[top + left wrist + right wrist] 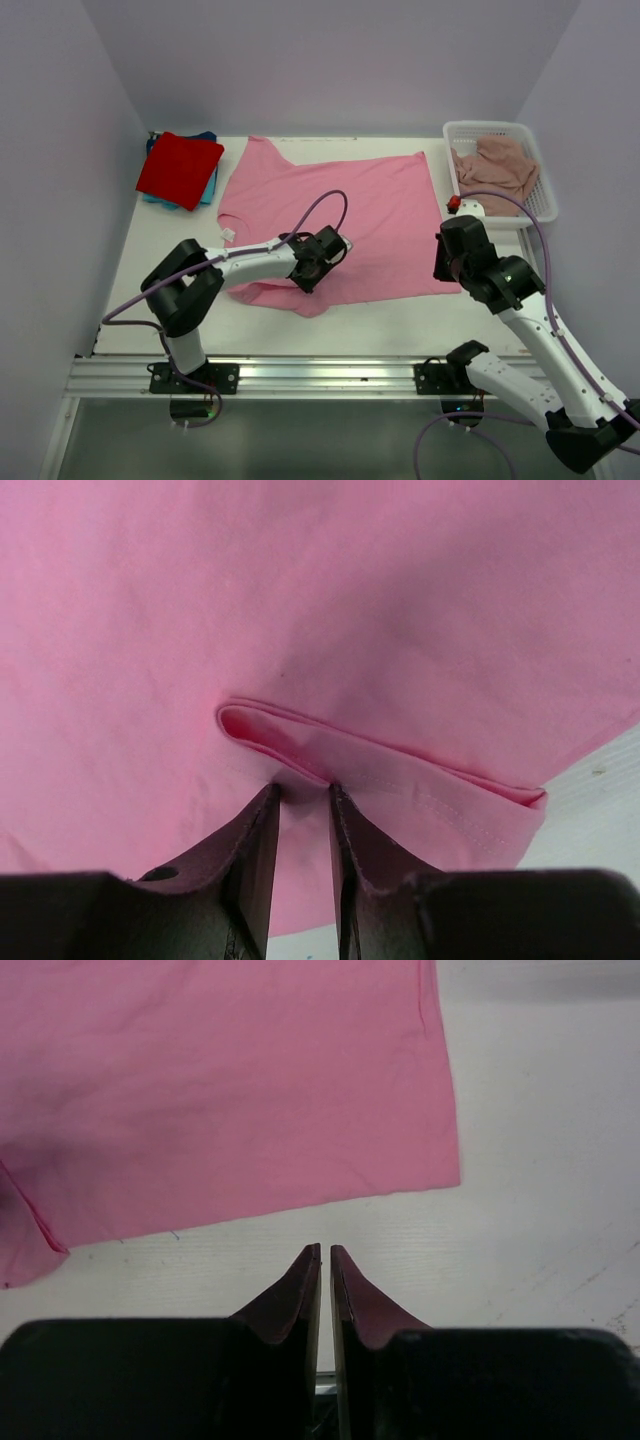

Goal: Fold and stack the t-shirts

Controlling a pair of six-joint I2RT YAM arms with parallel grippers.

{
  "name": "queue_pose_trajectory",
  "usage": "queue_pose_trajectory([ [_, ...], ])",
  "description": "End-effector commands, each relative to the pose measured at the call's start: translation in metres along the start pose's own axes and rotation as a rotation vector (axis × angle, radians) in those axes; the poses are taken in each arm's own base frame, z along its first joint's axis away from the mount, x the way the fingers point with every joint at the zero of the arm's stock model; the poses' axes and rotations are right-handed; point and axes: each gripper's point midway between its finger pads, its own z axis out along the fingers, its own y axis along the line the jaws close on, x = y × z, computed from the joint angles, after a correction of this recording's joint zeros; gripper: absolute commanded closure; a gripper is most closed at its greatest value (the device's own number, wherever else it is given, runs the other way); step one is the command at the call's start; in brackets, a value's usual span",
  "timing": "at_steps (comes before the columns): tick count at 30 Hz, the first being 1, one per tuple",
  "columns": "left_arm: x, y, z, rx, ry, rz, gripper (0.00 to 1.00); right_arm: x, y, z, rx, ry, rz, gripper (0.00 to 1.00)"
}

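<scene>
1. Top view: the left arm lies low and stretched across the table (400,320), its hand (330,255) down on the near left part of the pink shirt (380,205), which is spread flat mid-table. The right arm is elbow-bent, its hand (448,265) at the shirt's near right corner.
2. Left wrist: the fingers (250,850) stand a narrow slit apart with their tips against a folded hem. I cannot tell whether cloth is grasped.
3. Right wrist: the hand is almost clenched and empty, over bare table just beside the shirt's edge.
</scene>
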Motion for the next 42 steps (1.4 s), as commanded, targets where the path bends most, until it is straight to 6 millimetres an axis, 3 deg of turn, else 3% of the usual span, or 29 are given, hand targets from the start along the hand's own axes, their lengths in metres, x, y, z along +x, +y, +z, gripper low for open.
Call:
queue_pose_trajectory([
  [1, -0.028, 0.008, -0.008, -0.039, -0.079, 0.009, 0.71, -0.012, 0.000, -0.010, -0.005, -0.039, 0.018, 0.88],
  [7, -0.032, 0.012, -0.007, -0.058, -0.088, 0.008, 0.74, -0.011, -0.001, -0.009, 0.000, -0.037, 0.021, 0.91],
  [13, -0.028, 0.016, -0.002, -0.071, -0.073, 0.004, 0.87, -0.011, -0.002, -0.011, -0.001, -0.039, 0.022, 0.96],
  [16, -0.027, 0.018, -0.001, -0.072, -0.071, -0.001, 1.00, -0.010, -0.002, -0.011, 0.001, -0.039, 0.024, 0.99],
  [21, -0.033, 0.023, -0.012, -0.088, -0.097, -0.023, 1.00, -0.009, -0.007, -0.007, 0.039, -0.038, 0.034, 0.99],
  [23, -0.040, 0.027, -0.027, -0.095, -0.134, -0.042, 1.00, -0.003, -0.012, -0.001, 0.084, -0.009, 0.045, 0.87],
  [24, -0.046, 0.028, -0.036, -0.092, -0.160, -0.057, 1.00, -0.002, -0.019, 0.002, 0.135, -0.012, 0.071, 0.70],
  [27, -0.062, 0.033, -0.072, -0.081, -0.261, -0.108, 1.00, 0.010, -0.033, 0.018, 0.278, 0.040, 0.074, 0.41],
  [28, -0.063, 0.035, -0.080, -0.079, -0.272, -0.116, 1.00, 0.012, -0.043, 0.024, 0.359, 0.029, 0.097, 0.21],
  [29, -0.067, 0.038, -0.096, -0.077, -0.313, -0.144, 1.00, 0.015, -0.047, 0.030, 0.409, 0.043, 0.108, 0.17],
  [31, -0.067, 0.043, -0.119, -0.078, -0.350, -0.173, 1.00, 0.016, -0.056, 0.034, 0.492, 0.017, 0.196, 0.13],
  [37, -0.063, 0.052, -0.171, -0.056, -0.453, -0.245, 1.00, 0.021, -0.077, 0.058, 0.524, -0.032, 0.519, 0.18],
  [39, -0.058, 0.053, -0.177, -0.052, -0.461, -0.254, 1.00, 0.028, -0.086, 0.065, 0.535, -0.011, 0.617, 0.21],
  [42, -0.052, 0.056, -0.186, -0.048, -0.485, -0.259, 1.00, 0.035, -0.084, 0.073, 0.527, -0.002, 0.683, 0.23],
])
